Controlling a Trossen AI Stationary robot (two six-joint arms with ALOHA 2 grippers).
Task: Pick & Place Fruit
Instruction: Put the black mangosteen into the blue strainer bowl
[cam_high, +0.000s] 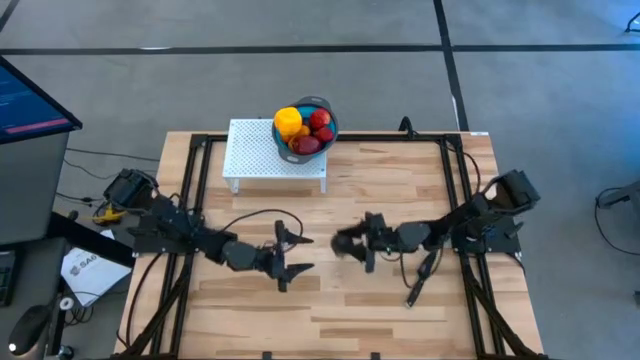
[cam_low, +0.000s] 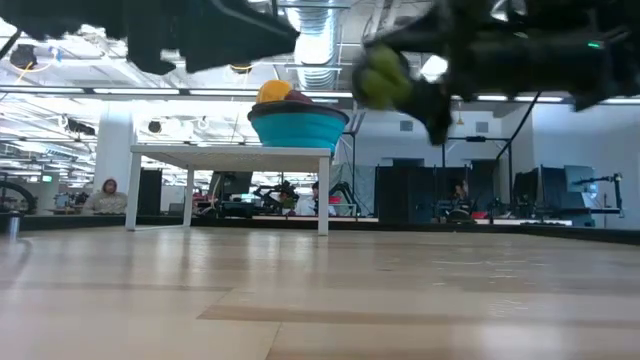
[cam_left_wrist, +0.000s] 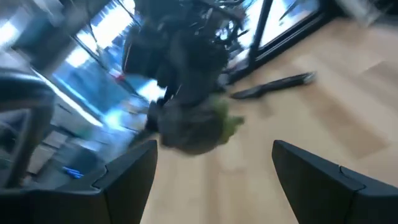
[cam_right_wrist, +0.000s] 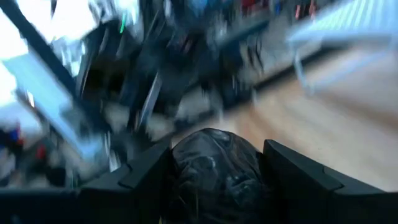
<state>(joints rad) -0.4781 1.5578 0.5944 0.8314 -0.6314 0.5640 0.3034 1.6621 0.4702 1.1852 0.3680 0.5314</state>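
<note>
Over the middle of the pale wooden plank worktop (cam_high: 350, 310) I have both arms facing each other, raised off the surface. My right end effector (cam_high: 345, 243) is clamped on one dark, rounded, wrinkly piece of fruit (cam_right_wrist: 216, 168) with a greenish patch, held in the air. My left end effector (cam_high: 296, 253) sits just beside it with its two flat dark fingers spread apart around nothing.

At the far edge stands one white perforated metal stand (cam_high: 255, 152) on thin legs. On its right corner rests one round blue bowl (cam_high: 327, 142), smooth-walled, holding the rest of the fruit (cam_high: 314, 129): I count one larger glossy yellow piece and about three red ones.

One slim black-handled knife (cam_high: 418, 281) lies flat near the right arm.
</note>
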